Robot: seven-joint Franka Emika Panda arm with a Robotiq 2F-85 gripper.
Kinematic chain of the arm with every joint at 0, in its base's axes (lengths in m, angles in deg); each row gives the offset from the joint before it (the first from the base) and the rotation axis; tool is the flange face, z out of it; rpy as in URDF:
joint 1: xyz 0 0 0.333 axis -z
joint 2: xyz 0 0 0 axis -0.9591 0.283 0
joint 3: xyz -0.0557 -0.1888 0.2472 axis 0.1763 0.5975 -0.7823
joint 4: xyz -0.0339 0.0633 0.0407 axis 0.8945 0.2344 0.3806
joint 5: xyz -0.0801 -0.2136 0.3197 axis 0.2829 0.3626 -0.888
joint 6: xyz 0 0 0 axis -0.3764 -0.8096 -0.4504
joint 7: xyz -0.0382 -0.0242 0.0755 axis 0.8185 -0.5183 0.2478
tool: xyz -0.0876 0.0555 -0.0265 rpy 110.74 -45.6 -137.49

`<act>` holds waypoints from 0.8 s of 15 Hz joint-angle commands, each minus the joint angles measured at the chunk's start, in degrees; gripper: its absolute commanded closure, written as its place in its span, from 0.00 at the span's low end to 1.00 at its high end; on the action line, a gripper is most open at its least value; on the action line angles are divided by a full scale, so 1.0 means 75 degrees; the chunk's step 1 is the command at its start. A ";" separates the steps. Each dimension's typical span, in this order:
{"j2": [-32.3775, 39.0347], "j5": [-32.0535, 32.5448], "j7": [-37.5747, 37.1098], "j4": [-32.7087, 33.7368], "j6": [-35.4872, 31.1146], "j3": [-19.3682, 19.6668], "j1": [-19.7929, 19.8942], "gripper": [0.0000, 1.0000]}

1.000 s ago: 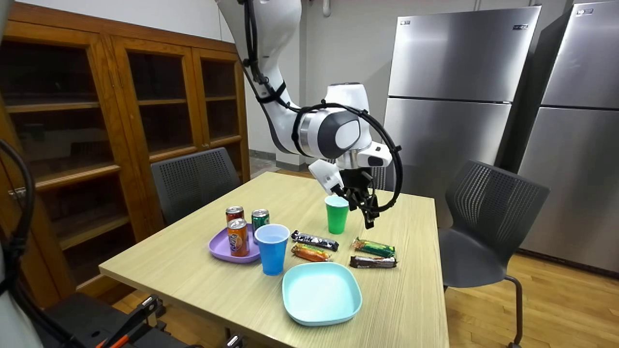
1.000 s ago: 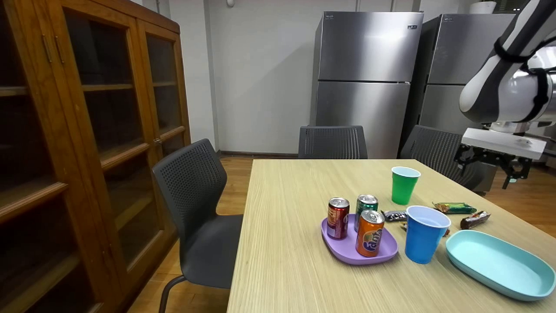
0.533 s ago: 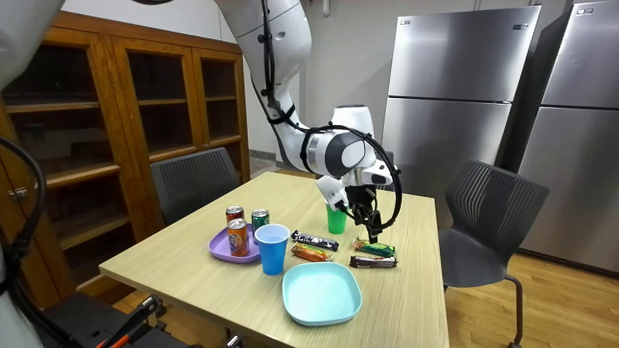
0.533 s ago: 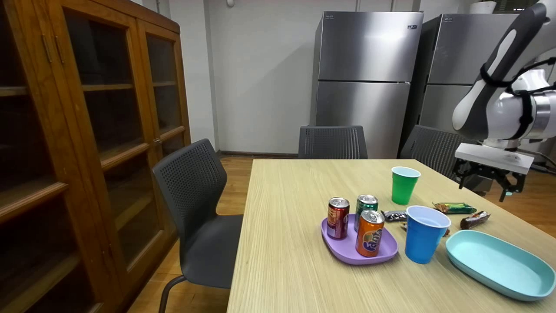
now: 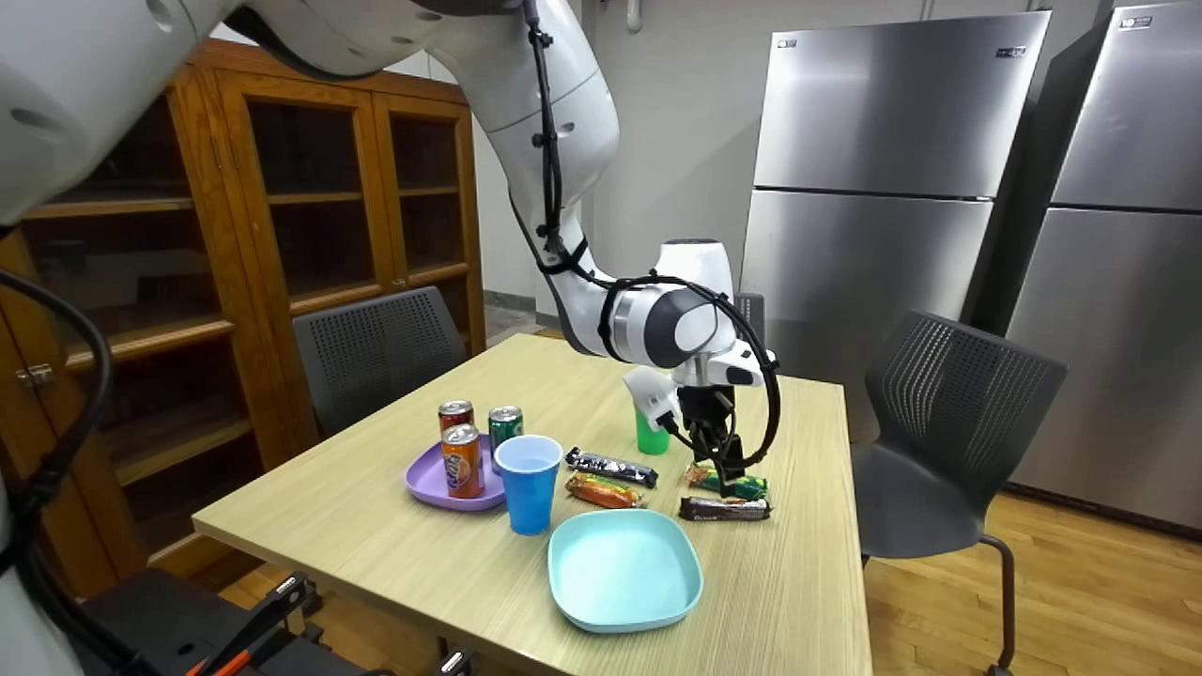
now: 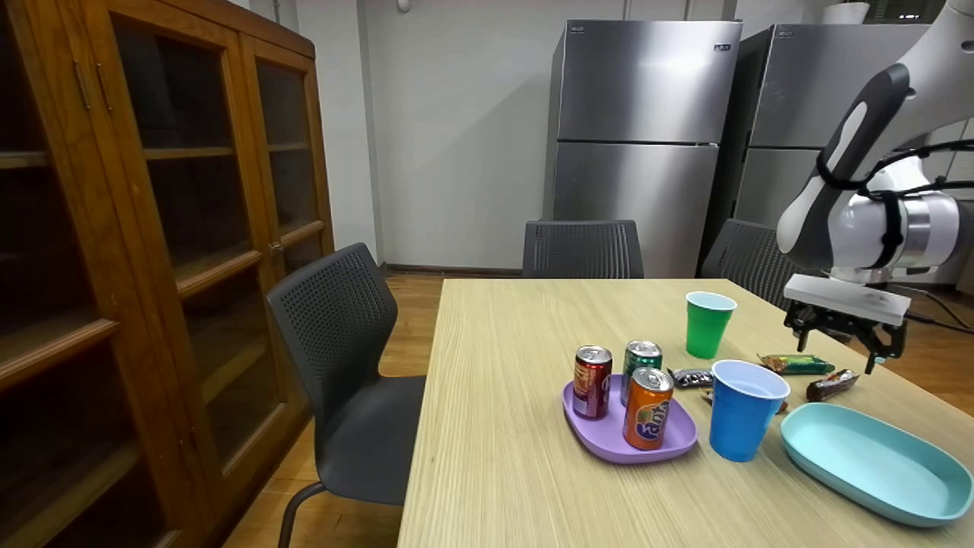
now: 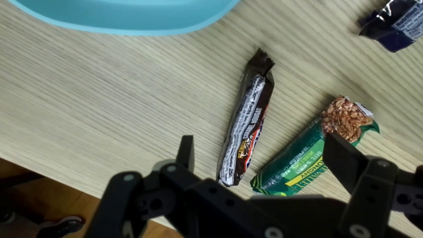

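My gripper (image 7: 259,137) is open above the table, its fingers (image 7: 187,150) wide apart and holding nothing. Below and between them in the wrist view lies a brown wrapped candy bar (image 7: 246,125). A green granola bar (image 7: 294,162) lies beside it, partly covered by the right finger. In an exterior view the gripper (image 6: 837,358) hangs over these two bars. A dark wrapped bar (image 5: 610,467) and an orange-wrapped bar (image 5: 603,490) lie nearby. The light blue tray (image 5: 624,573) sits close to the brown bar, and its rim shows at the top of the wrist view.
A green cup (image 6: 708,327) and a blue cup (image 6: 746,415) stand upright on the table. The purple tray (image 6: 616,450) carries a red can (image 6: 592,382), a green can (image 6: 643,358) and an orange can (image 6: 648,409). Chairs surround the table; one table edge shows lower left in the wrist view.
The arm has come down towards the green and brown bars, shifting leftward in one exterior picture and slightly rightward in another. The jaws stay open. Objects on the table have not moved.
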 commanded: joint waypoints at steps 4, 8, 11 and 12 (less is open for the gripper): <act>0.0868 -0.0157 -0.0457 0.1194 0.0853 0.0198 -0.0111 0.00; 0.1220 -0.0108 -0.0626 0.1593 0.1089 0.0256 -0.0105 0.00; 0.1445 -0.0071 -0.0739 0.1841 0.1245 0.0316 -0.0108 0.00; 0.1509 -0.0070 -0.0773 0.1907 0.1278 0.0324 -0.0103 0.00</act>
